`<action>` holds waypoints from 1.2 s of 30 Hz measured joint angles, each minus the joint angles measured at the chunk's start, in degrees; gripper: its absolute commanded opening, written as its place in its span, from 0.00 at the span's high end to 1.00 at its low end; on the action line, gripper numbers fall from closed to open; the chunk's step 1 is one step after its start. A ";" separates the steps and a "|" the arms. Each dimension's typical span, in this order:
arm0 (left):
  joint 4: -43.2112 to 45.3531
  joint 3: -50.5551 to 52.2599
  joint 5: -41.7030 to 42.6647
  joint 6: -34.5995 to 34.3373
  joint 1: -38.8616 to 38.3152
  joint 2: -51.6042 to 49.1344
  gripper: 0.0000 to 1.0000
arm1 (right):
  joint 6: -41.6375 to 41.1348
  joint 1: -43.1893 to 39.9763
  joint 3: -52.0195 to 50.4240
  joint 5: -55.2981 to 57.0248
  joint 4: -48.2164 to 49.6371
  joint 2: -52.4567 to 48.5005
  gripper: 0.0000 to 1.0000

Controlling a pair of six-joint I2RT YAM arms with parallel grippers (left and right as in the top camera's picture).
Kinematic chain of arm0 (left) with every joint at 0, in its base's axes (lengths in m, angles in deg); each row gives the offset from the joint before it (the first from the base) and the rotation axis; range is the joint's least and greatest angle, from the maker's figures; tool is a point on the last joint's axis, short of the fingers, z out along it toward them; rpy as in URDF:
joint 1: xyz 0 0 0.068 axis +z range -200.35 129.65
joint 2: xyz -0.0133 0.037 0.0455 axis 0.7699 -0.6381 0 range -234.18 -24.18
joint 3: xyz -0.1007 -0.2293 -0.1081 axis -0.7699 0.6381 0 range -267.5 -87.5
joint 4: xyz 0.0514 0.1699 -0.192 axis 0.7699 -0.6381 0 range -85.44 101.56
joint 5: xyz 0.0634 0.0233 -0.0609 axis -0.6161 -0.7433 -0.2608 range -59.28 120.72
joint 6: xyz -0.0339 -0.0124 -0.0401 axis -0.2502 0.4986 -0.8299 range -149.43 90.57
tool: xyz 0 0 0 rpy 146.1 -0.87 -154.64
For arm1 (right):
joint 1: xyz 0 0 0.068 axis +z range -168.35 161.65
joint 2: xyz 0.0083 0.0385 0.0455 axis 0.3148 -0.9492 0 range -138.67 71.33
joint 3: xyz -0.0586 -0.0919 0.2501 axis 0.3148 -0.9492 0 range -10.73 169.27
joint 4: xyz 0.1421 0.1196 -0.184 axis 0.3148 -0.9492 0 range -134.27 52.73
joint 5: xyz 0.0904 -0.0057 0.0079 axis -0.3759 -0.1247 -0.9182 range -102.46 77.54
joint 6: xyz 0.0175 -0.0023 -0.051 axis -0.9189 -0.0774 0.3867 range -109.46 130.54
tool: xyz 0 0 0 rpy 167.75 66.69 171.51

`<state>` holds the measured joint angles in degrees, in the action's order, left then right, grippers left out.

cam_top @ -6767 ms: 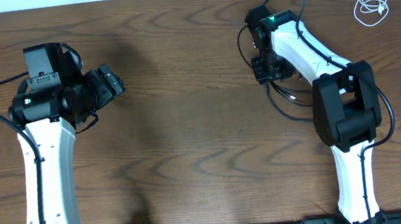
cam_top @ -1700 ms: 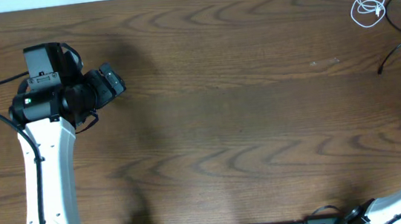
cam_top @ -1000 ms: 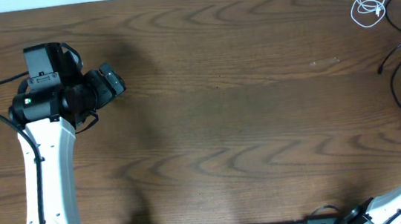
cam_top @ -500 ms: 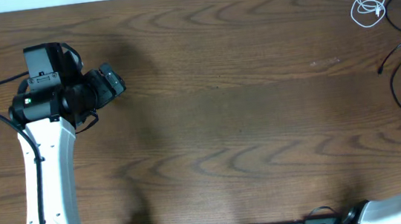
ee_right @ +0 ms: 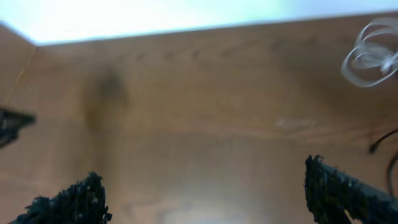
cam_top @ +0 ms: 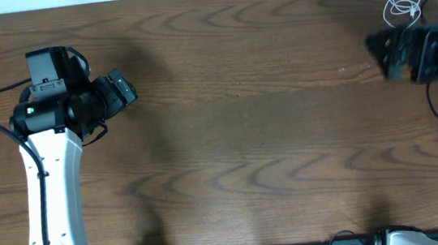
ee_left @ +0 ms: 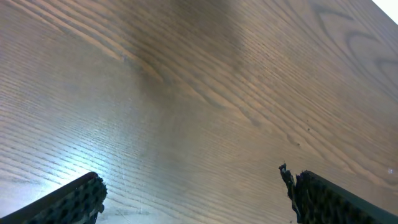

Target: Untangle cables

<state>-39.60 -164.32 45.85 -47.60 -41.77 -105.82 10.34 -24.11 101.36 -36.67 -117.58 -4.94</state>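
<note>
Overhead view: the white cable (cam_top: pixel 404 1) lies in small loops at upper right, and the black cable (cam_top: pixel 433 106) curves along the right edge below it. My right gripper (cam_top: pixel 381 50), blurred, sits just below the white cable, over the black one, with fingers spread wide, gripping nothing. My left gripper (cam_top: pixel 122 88), at upper left, is likewise spread and unloaded.

Pose: left arm (cam_top: pixel 45 186) runs from 7 o'clock up to 10 o'clock; left gripper (cam_top: pixel 120 89) points toward 2 o'clock, fingers (ee_left: pixel 78 198) wide apart. Right gripper (cam_top: pixel 383 52) at 2 o'clock, blurred, faces 9 o'clock, likewise spread.
</note>
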 measured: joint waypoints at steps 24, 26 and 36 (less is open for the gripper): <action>0.00 0.00 0.00 -0.02 0.00 0.00 0.02 | 3.63 1.42 -5.70 5.05 1.62 1.62 0.01; 0.02 0.00 0.00 -0.02 0.00 0.00 0.02 | 4.46 1.97 -10.32 5.51 6.84 3.58 0.01; 0.04 0.00 0.02 -0.02 0.00 0.00 0.02 | 6.03 2.58 -44.13 7.45 38.86 26.60 0.01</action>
<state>-39.55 -164.32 45.88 -47.63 -41.77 -105.82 16.37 -21.53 57.23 -29.22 -78.72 21.66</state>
